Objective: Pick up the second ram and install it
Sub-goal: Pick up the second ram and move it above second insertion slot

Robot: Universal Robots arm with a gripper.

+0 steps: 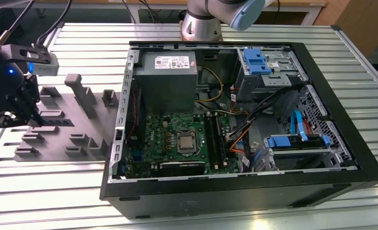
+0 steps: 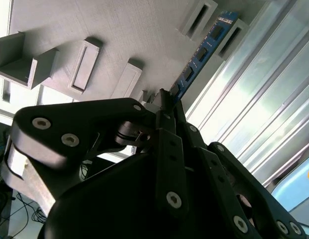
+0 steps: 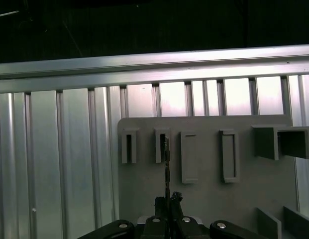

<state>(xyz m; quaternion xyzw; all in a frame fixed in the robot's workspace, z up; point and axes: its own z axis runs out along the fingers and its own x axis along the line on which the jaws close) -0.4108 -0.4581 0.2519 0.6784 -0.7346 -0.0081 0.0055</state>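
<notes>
Blue-green board with a row of dark chips marks the second ram [image 2: 201, 50], which sticks out from between the fingertips of the hand [image 2: 164, 97] in the second wrist view. The hand's black fingers are drawn narrow and pinched on the near end of the stick. In the first wrist view the same stick [image 3: 167, 164] appears edge-on as a thin dark line running from the hand [image 3: 167, 199] toward a pair of small slotted holders on the grey fixture plate [image 3: 204, 199]. Its far end lies just beside one of those holders; whether it rests in the holder or is clear of it cannot be told. In the exterior view the hand [image 1: 32, 120] hangs over the fixture plate [image 1: 61, 139] at the exterior view's left, well apart from the open black computer case [image 1: 240, 191]. The plate and the case both sit on a slatted metal surface [image 1: 48, 191]. Inside the case lies the green motherboard [image 1: 170, 129], with long black memory slots [image 1: 215, 139] just beside its processor socket and a grey power supply [image 1: 166, 81] behind it. The arm base [image 1: 200, 26] stands behind the case.
</notes>
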